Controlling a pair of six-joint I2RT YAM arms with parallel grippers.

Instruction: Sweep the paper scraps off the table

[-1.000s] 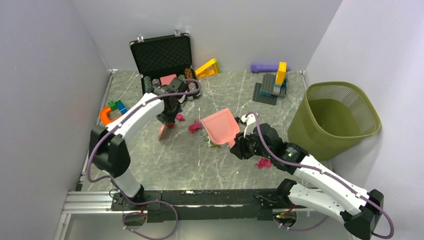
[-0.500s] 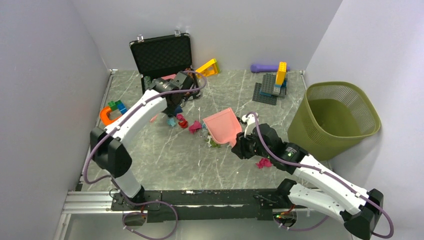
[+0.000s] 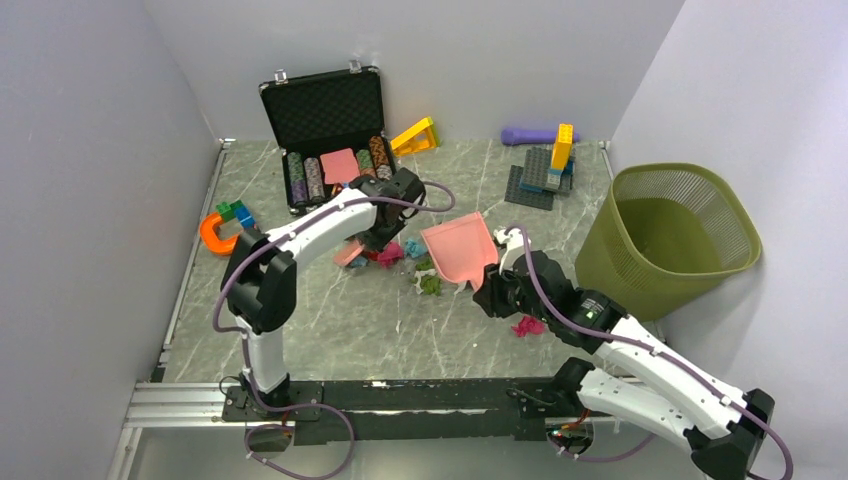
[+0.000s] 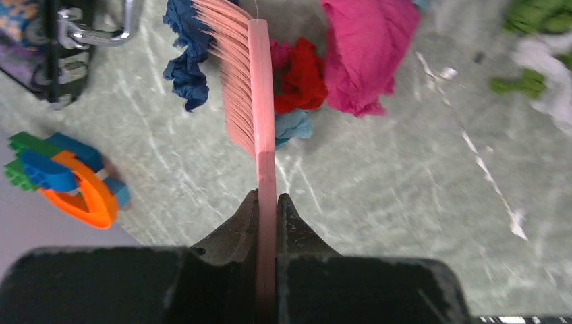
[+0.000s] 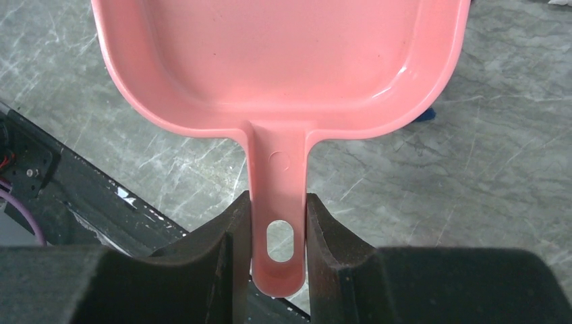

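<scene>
Pinching the thin handle of a pink brush [image 4: 262, 108], the left tool [image 4: 267, 206] sets the brush head among the paper scraps [image 4: 364, 47] on the worktop [image 4: 405, 202]. A navy scrap lies at eleven o'clock from the tool, red, teal and magenta ones at one o'clock. The right tool [image 5: 276, 216] is clamped on the handle of a pink dustpan [image 5: 276, 67], which from above sits at three o'clock of that heap, with a stray magenta wad [image 3: 527, 325] at five o'clock of the pan.
</scene>
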